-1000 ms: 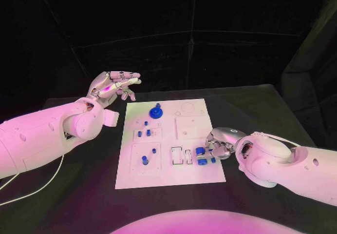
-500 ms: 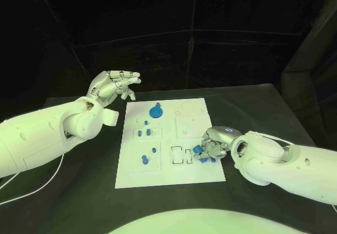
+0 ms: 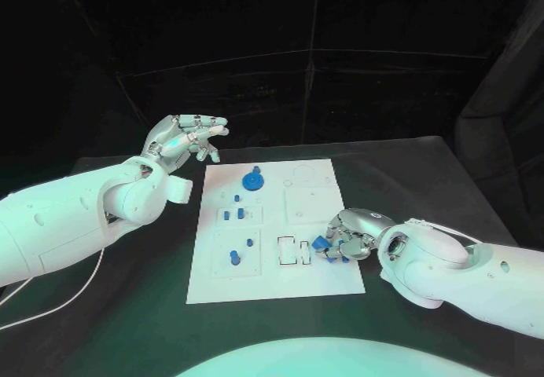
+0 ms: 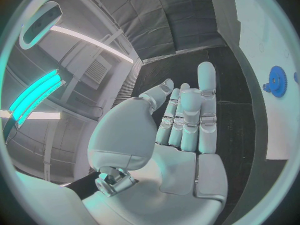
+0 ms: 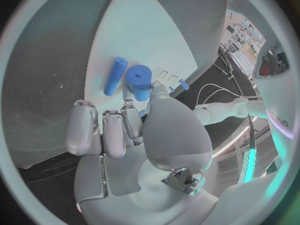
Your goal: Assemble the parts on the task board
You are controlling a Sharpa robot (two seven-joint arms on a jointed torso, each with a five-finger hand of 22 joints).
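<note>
White board (image 3: pixel 323 287) flat in the middle of the black table (image 3: pixel 136 314), long side running away from the robot. Right hand (image 3: pixel 347 236) down at the board's right edge, near the front, fingers curled over small blue pieces; in the right wrist view, a thick blue cylinder (image 5: pixel 139 80) pinched at the fingertips (image 5: pixel 127 116), standing on end against the white surface. Thin blue rod (image 5: pixel 115 76) lying flat just beside that cylinder, apart from the fingers. Hard to tell from the head view whether the cylinder sits in a recess or just on the plate. Two narrow slots (image 3: pixel 294 251) just left of the right hand.

Left hand (image 3: pixel 181 140) raised off the table beyond the board's far left corner, holding nothing, fingers loosely spread and pointing to the right; same open, extended fingers in the left wrist view (image 4: pixel 187 122).

Blue gear (image 3: pixel 251 181) with a knob on top near the board's far end, seen also in the left wrist view (image 4: pixel 275 79). Small blue pegs (image 3: pixel 233 214) standing in the left-hand column at mid-board, another peg (image 3: pixel 235 257) in the square recess closer to the front.
</note>
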